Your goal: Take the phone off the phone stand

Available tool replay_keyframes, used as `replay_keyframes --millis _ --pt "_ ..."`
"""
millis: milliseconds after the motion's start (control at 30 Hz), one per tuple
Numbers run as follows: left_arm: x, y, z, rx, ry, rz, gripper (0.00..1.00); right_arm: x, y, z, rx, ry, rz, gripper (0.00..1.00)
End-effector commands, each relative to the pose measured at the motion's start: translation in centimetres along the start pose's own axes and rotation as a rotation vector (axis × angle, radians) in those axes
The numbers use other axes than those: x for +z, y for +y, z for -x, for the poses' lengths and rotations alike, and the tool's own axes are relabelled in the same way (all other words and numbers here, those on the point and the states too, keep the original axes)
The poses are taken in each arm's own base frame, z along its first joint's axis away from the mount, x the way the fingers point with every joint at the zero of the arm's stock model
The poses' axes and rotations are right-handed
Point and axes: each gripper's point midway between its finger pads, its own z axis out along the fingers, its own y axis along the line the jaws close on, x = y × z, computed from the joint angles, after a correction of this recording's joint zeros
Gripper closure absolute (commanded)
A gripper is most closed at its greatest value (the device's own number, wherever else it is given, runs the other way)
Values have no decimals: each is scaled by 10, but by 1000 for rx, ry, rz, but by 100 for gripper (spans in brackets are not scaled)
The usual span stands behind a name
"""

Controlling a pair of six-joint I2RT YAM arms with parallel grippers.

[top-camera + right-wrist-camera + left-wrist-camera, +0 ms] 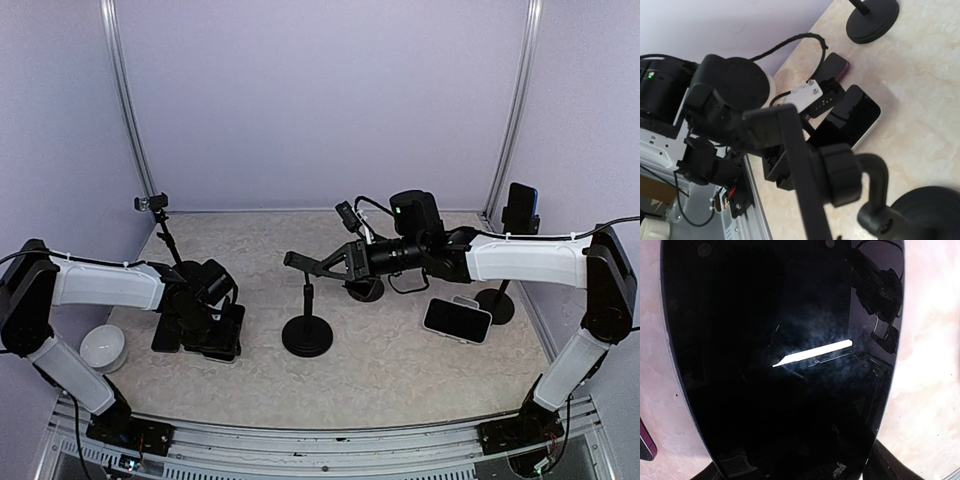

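Phone [228, 345] flat on the worktop [400, 385], off the phone stand [306, 335].
Left claw [205, 312] over it near the left edge, right claw [328, 264] by the stand; the left is well open, the right only slightly.

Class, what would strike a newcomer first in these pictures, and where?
A glossy black phone fills the left wrist view. From above, the right end effector sits at the head of the central phone stand, which holds no phone. A white-edged phone lies flat right of it.
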Motion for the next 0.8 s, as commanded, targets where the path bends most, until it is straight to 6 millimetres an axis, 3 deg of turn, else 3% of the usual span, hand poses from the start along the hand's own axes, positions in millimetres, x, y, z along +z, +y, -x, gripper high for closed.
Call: replay_keyframes --millis 0,533,600,767 --pt "1 6 0 2 12 23 35 -4 2 13 -4 -27 -4 100" --pt "-8 3 2 -6 5 10 7 -2 21 39 -36 -62 43 100" --pt "-16 -2 10 -1 -28 -9 2 -2 23 44 -40 -71 49 100" --pt "-49 -23 38 9 -163 -102 1 2 30 58 -55 -91 64 100"
